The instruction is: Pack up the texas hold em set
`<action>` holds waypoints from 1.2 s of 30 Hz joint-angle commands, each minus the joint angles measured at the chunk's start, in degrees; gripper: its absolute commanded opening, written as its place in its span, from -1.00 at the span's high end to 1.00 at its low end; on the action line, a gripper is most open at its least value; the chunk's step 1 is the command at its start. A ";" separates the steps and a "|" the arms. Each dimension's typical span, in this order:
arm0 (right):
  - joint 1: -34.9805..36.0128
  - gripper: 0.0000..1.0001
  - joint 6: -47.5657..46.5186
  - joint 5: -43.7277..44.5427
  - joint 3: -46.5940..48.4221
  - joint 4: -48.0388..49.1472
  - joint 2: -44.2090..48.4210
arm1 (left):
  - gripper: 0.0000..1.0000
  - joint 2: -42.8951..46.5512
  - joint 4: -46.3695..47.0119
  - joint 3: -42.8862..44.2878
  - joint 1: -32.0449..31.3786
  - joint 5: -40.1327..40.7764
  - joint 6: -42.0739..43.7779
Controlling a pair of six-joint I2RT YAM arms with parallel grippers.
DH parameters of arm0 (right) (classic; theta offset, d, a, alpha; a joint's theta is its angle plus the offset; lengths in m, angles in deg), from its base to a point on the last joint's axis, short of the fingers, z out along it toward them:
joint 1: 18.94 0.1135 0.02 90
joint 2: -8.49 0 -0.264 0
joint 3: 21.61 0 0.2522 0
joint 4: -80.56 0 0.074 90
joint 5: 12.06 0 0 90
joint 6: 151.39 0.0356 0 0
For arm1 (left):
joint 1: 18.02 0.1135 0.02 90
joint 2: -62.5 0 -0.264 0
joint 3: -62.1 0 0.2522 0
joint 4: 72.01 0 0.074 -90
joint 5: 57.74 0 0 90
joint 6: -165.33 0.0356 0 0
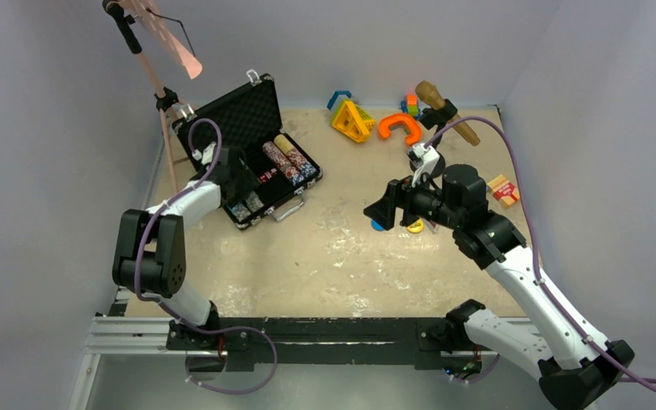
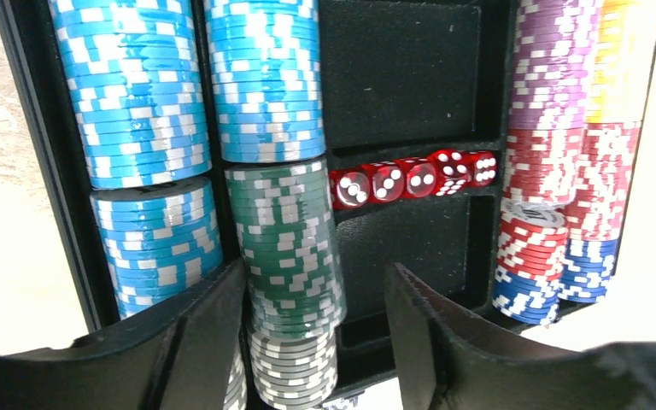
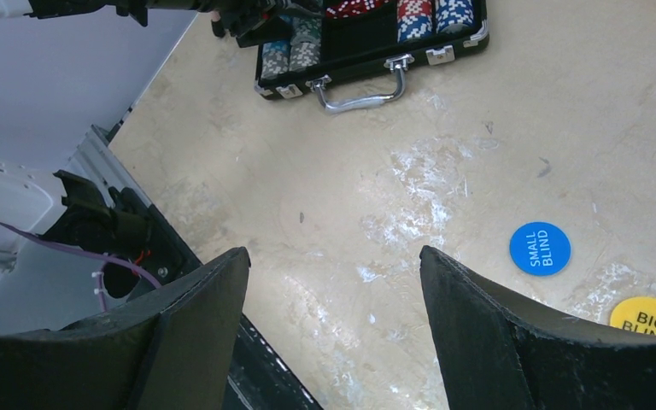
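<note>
At the far left of the table (image 1: 333, 256), the case (image 1: 241, 115) is sitting open, its lid leaning back and its handle (image 3: 363, 90) facing the near side. Chips are lying in rows inside it: light blue chips (image 2: 137, 94) in the left two rows, green chips (image 2: 286, 239) and grey chips (image 2: 295, 367) below them, and purple, yellow, red and dark blue ones at the right side. Five red dice (image 2: 414, 178) are sitting side by side in a narrow middle slot between two black compartments.

The left gripper (image 2: 316, 273) is hanging just over the case's near end with its jaws spread, the green and grey row showing between them; whether a finger is touching a chip is not clear.

Out on the table, well apart from the case, a blue disc (image 3: 540, 248) marked SMALL BLIND and a yellow disc (image 3: 649, 318) marked BIG BLIND are lying flat near each other. The right gripper (image 3: 333, 256) is hovering above the bare tabletop just beside them, jaws spread wide and holding nothing.

A small red and orange box (image 1: 502, 190) is lying near the right edge. Along the far edge, plastic toys (image 1: 352, 120) and a wooden mallet (image 1: 446, 111) are resting together.
</note>
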 commanded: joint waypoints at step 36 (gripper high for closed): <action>-12.86 -0.66 -3.32 12.70 0.84 -6.38 -7.21 | -0.47 43.06 -18.07 -1.06 -1.31 -16.65 35.73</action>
